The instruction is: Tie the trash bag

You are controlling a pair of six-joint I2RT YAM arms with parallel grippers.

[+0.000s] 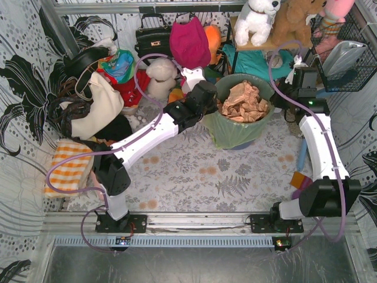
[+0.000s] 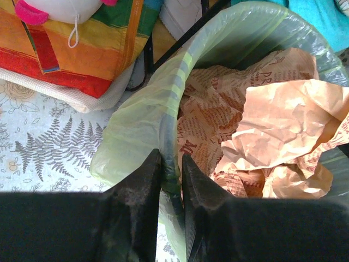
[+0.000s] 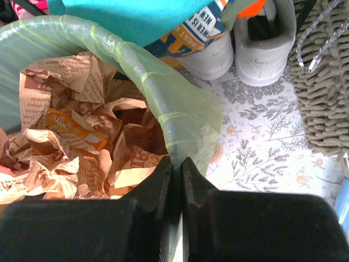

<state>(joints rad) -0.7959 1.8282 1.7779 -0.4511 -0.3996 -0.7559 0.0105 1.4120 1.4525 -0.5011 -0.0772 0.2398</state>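
Observation:
The light-green trash bag (image 1: 232, 131) lines a round bin at the table's back middle, with crumpled brown paper (image 1: 242, 101) heaped in it. My left gripper (image 1: 207, 94) is at the bag's left rim; in the left wrist view the gripper (image 2: 170, 159) is shut on the folded-over green rim (image 2: 158, 103). My right gripper (image 1: 281, 94) is at the right rim; in the right wrist view the gripper (image 3: 176, 164) is shut on the bag's rim (image 3: 169, 103). The paper shows in both wrist views (image 2: 272, 120) (image 3: 71, 136).
Bags, plush toys and clothes (image 1: 118, 88) crowd the back left. A white plush dog (image 1: 256, 17) and a wire basket (image 1: 347, 53) stand at the back right. A checked orange cloth (image 1: 70, 165) lies left. Grey shoes (image 3: 262, 43) stand beyond the bag.

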